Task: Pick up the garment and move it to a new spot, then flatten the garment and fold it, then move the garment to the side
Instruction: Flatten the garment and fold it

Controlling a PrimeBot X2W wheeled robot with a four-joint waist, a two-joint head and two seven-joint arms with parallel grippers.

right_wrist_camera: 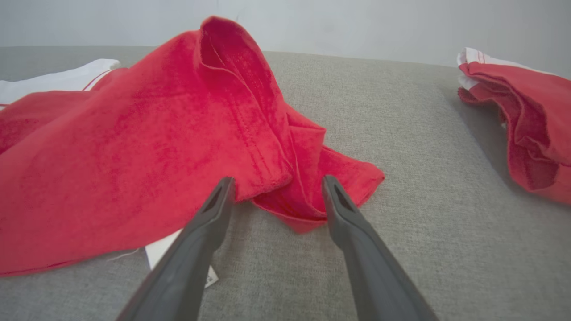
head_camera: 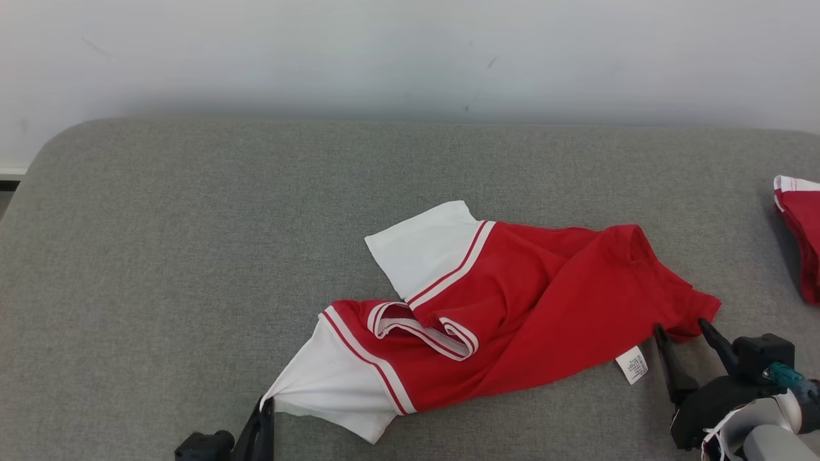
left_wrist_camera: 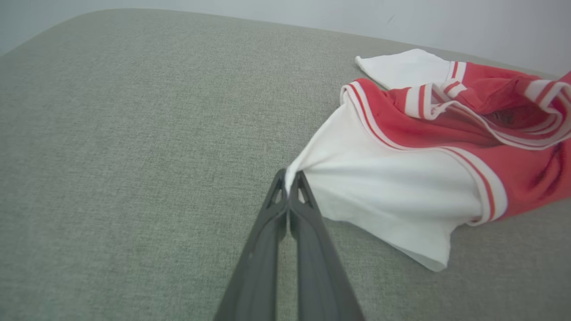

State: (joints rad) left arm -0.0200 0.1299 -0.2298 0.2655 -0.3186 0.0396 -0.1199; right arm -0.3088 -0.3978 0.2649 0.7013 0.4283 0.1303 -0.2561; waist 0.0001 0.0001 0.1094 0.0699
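The garment [head_camera: 512, 307] is a red T-shirt with white, red-striped sleeves, lying crumpled in the middle of the grey padded surface [head_camera: 192, 256]. My left gripper [head_camera: 264, 404] is shut on the tip of the near white sleeve [left_wrist_camera: 392, 187], its fingers pressed together on the cloth in the left wrist view, where the gripper [left_wrist_camera: 289, 178] pinches the sleeve's corner. At the shirt's right end my right gripper [head_camera: 680, 325] stands open, its fingertips [right_wrist_camera: 225, 187] on either side of the red hem [right_wrist_camera: 303, 209]. The white care label [head_camera: 632, 365] sticks out beside it.
A second red and white garment [head_camera: 801, 230] lies folded at the right edge of the surface, also seen as a red pile [right_wrist_camera: 526, 125] to the right in the right wrist view. A pale wall [head_camera: 410, 57] rises behind the surface.
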